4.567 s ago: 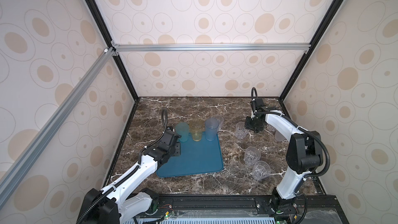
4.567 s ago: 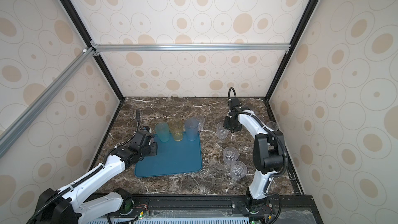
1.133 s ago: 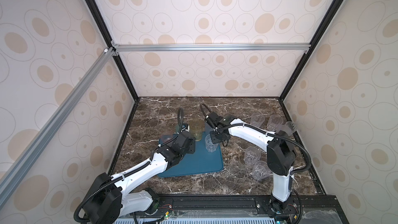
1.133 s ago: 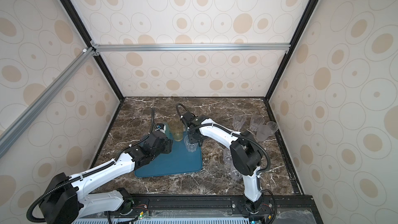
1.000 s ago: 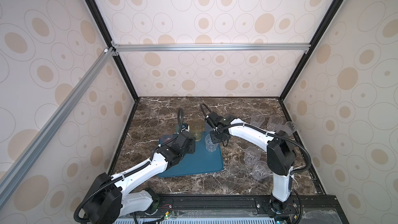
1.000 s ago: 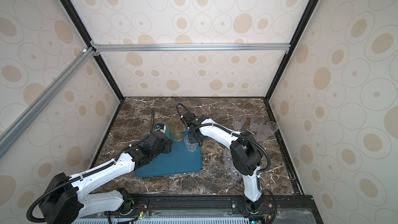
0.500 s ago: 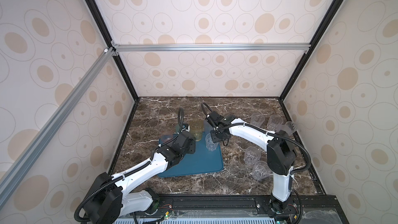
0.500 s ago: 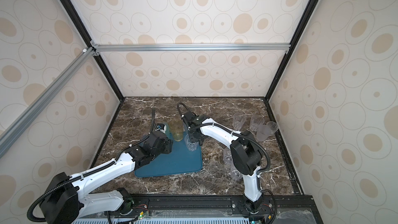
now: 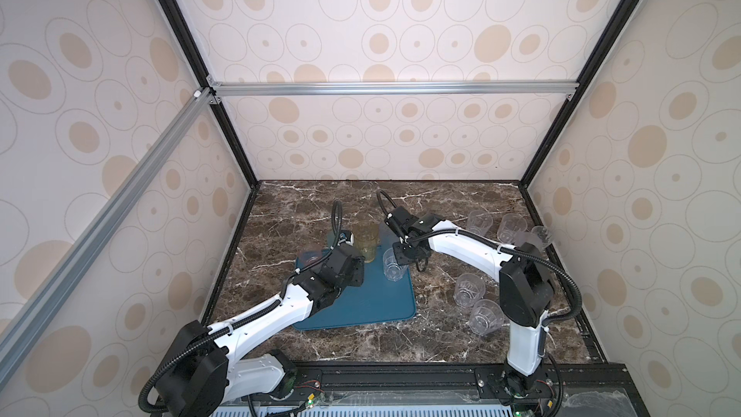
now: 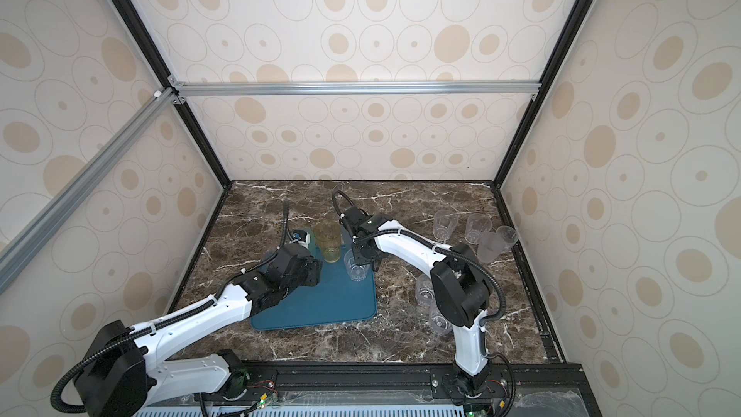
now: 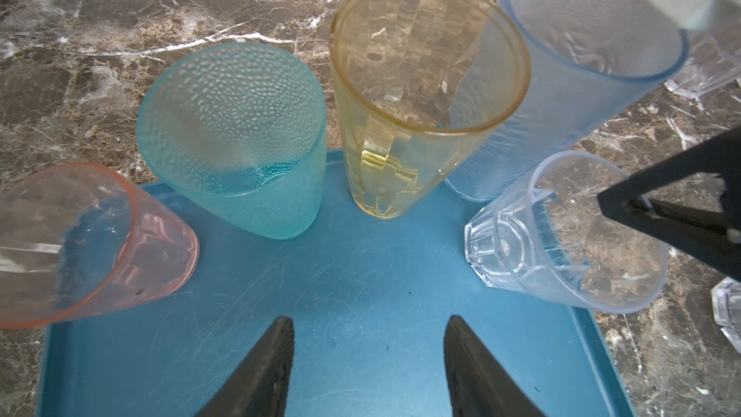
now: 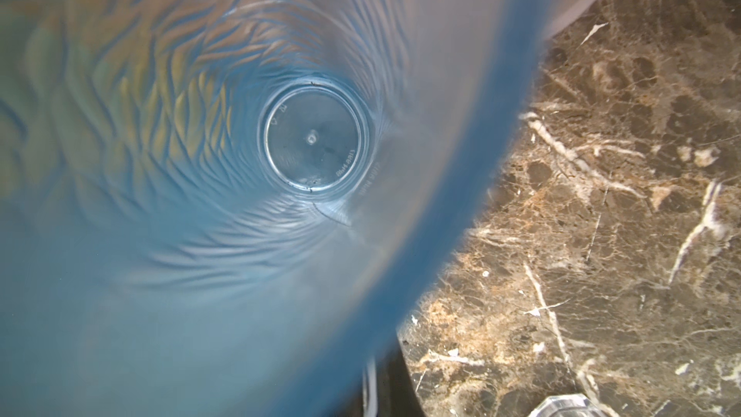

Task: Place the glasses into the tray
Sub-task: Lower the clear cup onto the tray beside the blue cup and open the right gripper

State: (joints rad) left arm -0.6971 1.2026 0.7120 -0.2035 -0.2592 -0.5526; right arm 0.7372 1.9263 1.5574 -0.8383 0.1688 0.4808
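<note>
The left wrist view shows what both top views hide under the left arm. The left gripper (image 11: 367,359) hangs over the near part of the tray (image 11: 361,282), its fingers apart with nothing between them.

Beyond it, along the tray's far edge, stand four glasses:
- a pink glass (image 11: 100,242) at the left corner
- a teal glass (image 11: 240,146)
- a yellow glass (image 11: 413,114)
- a grey-blue glass (image 11: 581,74) at the right corner

Just nearer than the grey-blue one, at the tray's right edge, is a clear glass (image 11: 561,234). The right gripper (image 11: 605,200) has its jaws pressed together on the rim of it.

The right wrist view looks straight down into the grey-blue glass and shows almost nothing of that grip.

Only the top views show the rest. Two loose glasses (image 9: 467,290) stand on the table (image 9: 441,330) right of the tray, and a cluster of glasses (image 10: 445,224) stands by the far right corner.

The left arm lies low, stretched from the near left edge to the tray's left half. The right arm rises upright at the near right edge, bends at the elbow and reaches left to the tray's far right corner.
</note>
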